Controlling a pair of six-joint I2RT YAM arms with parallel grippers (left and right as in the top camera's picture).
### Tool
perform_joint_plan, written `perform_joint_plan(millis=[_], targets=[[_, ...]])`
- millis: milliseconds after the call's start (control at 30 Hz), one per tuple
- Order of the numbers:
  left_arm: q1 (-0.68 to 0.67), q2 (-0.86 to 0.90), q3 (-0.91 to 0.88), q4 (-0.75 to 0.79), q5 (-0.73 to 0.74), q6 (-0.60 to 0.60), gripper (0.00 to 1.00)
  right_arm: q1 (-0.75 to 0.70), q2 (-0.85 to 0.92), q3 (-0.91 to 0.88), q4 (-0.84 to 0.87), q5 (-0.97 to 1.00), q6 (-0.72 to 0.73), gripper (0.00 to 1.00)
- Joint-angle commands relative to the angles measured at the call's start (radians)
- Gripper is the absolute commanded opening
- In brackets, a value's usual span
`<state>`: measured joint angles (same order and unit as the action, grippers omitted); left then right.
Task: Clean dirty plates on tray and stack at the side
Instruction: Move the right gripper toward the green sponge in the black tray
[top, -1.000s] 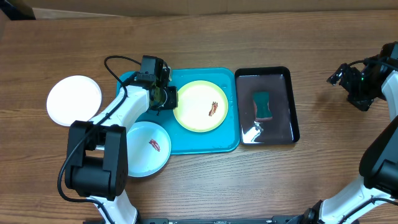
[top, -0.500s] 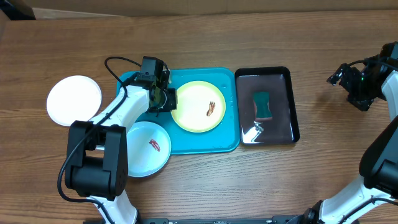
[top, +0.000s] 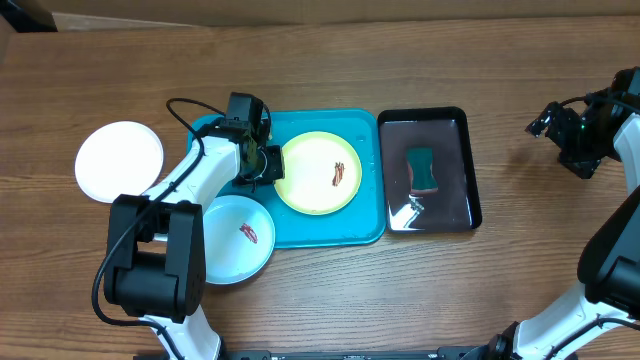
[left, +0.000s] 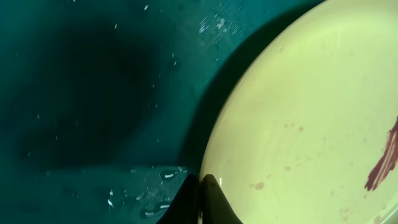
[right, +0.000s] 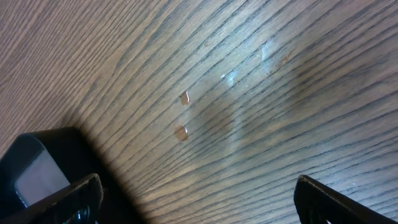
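Left gripper (left: 199, 202): fingers drawn together and clamped on the left rim of the pale yellow-green round plastic plate (top: 320, 172), the rim edge passing between the two tips. This plate lies flat inside the turquoise-blue rectangular plastic tray (top: 330, 228), extending to the right of the gripper, with a red-brown smear (top: 342, 175) right of its centre and faint specks nearer the held edge. The tray floor beside the fingers carries water droplets. The white round plastic plate (top: 120, 162) sits on the wooden table (top: 330, 300) well to the left of this gripper, off the tray. The pale blue round plastic plate (top: 235, 238), also smeared, lies near the gripper on its front side, overlapping the tray's front-left corner. Right gripper (right: 199, 196): fingers spread wide apart, holding nothing, over bare table bearing a few droplets. To its left stands a glossy black tray (top: 455, 130) containing a teal sponge (top: 423, 168).
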<state>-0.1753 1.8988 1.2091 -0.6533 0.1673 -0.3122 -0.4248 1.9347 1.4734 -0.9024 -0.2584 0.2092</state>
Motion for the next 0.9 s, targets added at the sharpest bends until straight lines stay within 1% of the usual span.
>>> perform_joint_plan(millis=[0, 133, 867], targets=[[-0.002, 0.011, 0.003, -0.035, -0.018, -0.098, 0.04, -0.003, -0.008, 0.021, 0.004, -0.005, 0.004, 1.00], [-0.002, 0.011, 0.003, -0.055, -0.017, -0.138, 0.04, -0.003, -0.008, 0.021, 0.004, -0.005, 0.004, 1.00], [-0.002, 0.011, 0.003, -0.085, -0.021, -0.130, 0.04, -0.003, -0.008, 0.021, 0.004, -0.005, 0.004, 1.00]])
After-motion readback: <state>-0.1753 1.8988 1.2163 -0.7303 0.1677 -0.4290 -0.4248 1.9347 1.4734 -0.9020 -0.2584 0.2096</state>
